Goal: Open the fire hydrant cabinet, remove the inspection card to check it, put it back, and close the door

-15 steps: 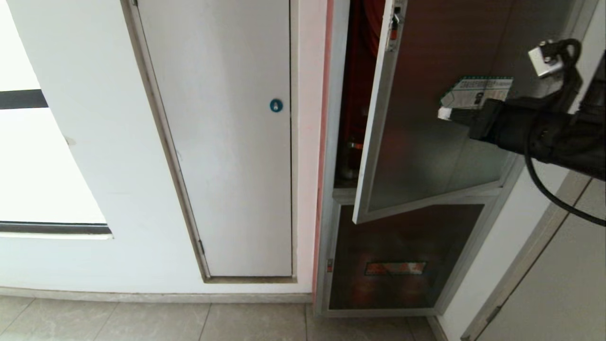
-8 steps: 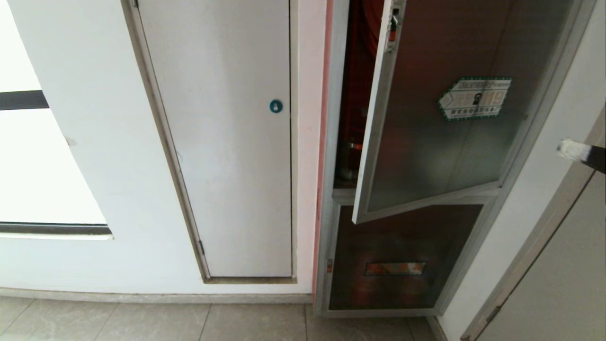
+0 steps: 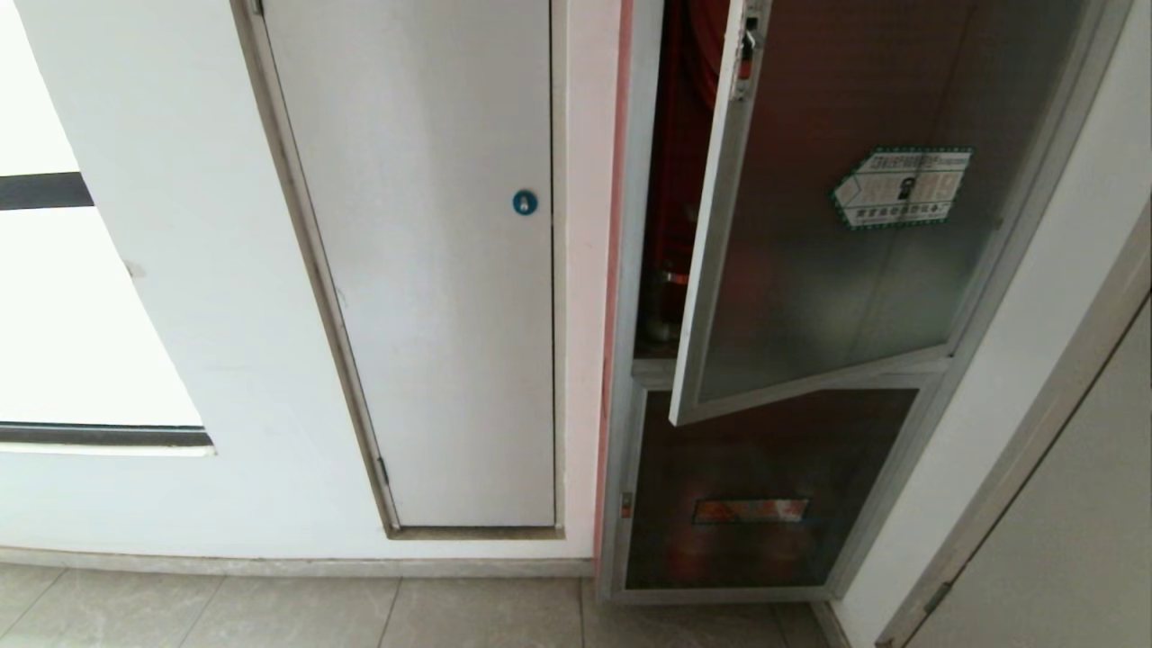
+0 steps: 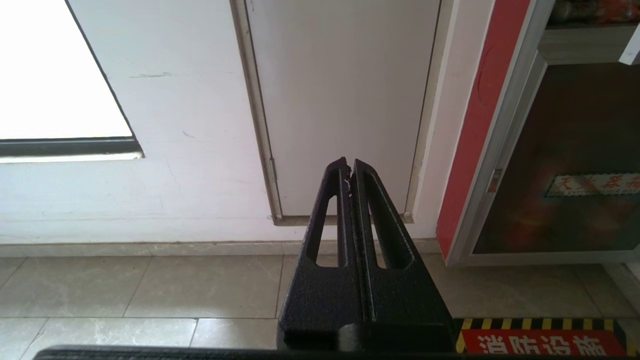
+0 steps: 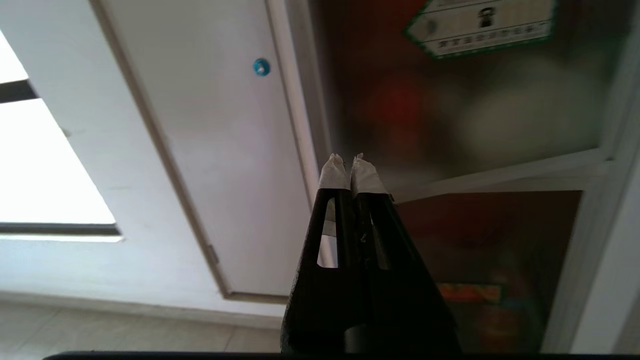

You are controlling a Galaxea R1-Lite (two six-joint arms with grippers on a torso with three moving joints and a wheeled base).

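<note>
The fire hydrant cabinet stands at the right of the head view, with a strip of its red inside showing. Its smoked-glass door hangs ajar, swung out a little on its latch side, and carries a green-edged sticker and a small red latch. The inspection card is out of view. Neither arm shows in the head view. My right gripper is shut and empty, its white-taped tips off the door near its lower corner. My left gripper is shut and parked low, facing the wall.
A white door with a blue round lock is left of the cabinet. Below the glass door sits a smaller dark panel with a label. Another door frame runs along the far right. A striped floor marking lies on the tiles.
My right arm, which reached across the door by the sticker, has drawn back to the right and left the head view. The door stays ajar.
</note>
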